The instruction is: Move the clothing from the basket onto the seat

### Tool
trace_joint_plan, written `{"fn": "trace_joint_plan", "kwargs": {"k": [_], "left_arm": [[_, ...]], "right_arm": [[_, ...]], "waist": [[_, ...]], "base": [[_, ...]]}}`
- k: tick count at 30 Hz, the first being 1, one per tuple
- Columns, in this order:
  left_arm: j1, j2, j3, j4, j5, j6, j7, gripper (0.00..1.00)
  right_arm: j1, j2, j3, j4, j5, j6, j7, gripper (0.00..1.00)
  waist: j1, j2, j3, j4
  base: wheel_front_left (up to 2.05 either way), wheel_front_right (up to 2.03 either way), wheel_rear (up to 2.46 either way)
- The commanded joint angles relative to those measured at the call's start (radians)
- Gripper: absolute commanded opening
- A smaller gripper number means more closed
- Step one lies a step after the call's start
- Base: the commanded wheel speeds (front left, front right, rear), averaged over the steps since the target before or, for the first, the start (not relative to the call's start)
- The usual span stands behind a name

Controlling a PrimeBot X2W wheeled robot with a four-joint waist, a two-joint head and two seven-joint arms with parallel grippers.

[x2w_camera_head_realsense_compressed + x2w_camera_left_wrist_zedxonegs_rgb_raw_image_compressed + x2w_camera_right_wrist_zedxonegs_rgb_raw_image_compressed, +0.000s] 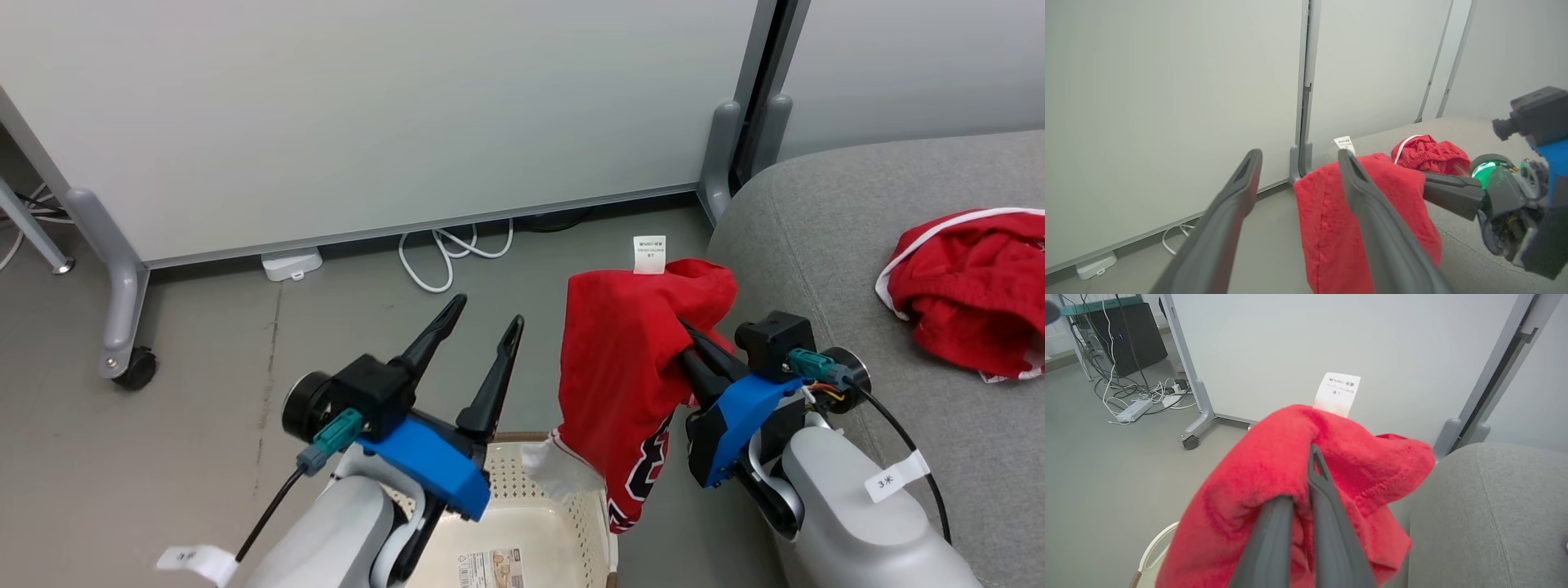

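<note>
Jaws: right gripper [692, 343] pinches one soft red jersey [620, 359]; left gripper [486, 312] spread wide.
It hangs over the right edge of the perforated cream basket [589, 510]; one crumpled red shorts [967, 286] lies on the rounded grey woven couch [816, 245].

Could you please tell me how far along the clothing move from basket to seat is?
Done: the red shorts lie on the grey seat. In hand: the right claw is shut on the red jersey, which hangs over the basket. Remaining: carrying the jersey onto the seat. The left claw is open, empty.
</note>
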Motion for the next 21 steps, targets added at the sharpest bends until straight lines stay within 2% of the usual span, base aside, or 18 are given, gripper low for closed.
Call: {"fn": "trace_joint_plan", "kwargs": {"k": [1,6,13,21], "left_arm": [[0.012,0.004,0.008,-0.008,0.012,0.003,-0.005,1.0],[0.132,0.01,0.103,-0.063,0.107,-0.012,-0.005,1.0],[0.239,-0.003,0.213,-0.101,0.181,-0.035,-0.005,1.0],[0.266,-0.031,0.267,-0.105,0.228,-0.05,-0.005,1.0]], "right_arm": [[0.012,-0.003,-0.002,-0.005,0.002,0.0,-0.004,0.0],[0.024,-0.006,-0.01,-0.02,-0.001,0.0,0.001,0.0],[0.039,-0.008,-0.024,-0.039,-0.008,0.0,0.006,0.0],[0.047,-0.002,-0.033,-0.069,-0.015,0.0,0.015,0.0]], "waist": [[0.0,0.0,0.0,-0.002],[0.0,0.0,0.001,-0.013],[0.0,0.0,0.002,-0.025],[0.0,0.0,0.015,-0.063]], "base": [[0.0,0.0,0.0],[0.0,0.0,0.0],[0.0,0.0,0.0],[0.0,0.0,0.0]]}}
